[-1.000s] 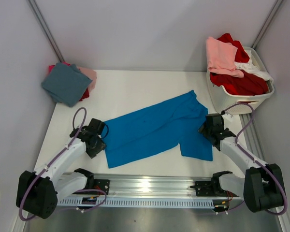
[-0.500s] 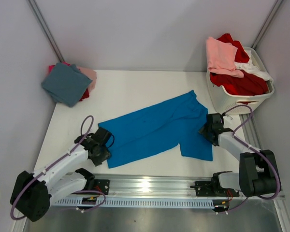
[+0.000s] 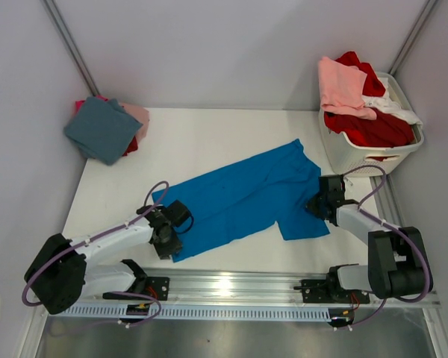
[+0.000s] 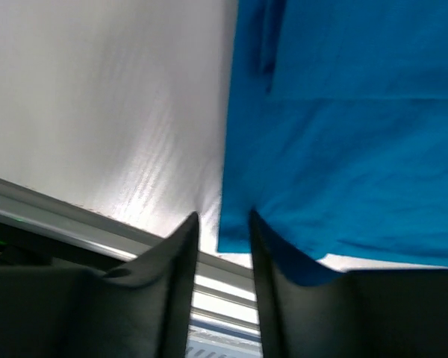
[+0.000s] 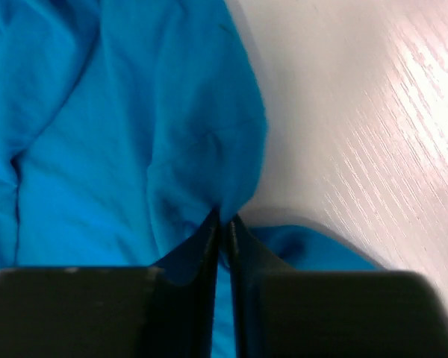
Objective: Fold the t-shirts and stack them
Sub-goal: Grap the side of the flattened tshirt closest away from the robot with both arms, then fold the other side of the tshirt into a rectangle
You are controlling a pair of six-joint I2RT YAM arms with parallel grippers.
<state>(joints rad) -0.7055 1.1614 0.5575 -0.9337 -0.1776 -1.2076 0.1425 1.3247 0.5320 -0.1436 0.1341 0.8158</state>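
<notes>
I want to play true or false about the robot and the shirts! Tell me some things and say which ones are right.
1. The blue t-shirt lies folded in half on the table. True.
2. The laundry basket is empty. False: red, pink and white clothes are heaped in it.
3. The right tool is pinching blue cloth. True.
4. The top tee of the folded pile is red. False: it is teal.
5. The left tool is shut tight. False: its jaws stand apart, at the near corner of the blue t-shirt.
</notes>
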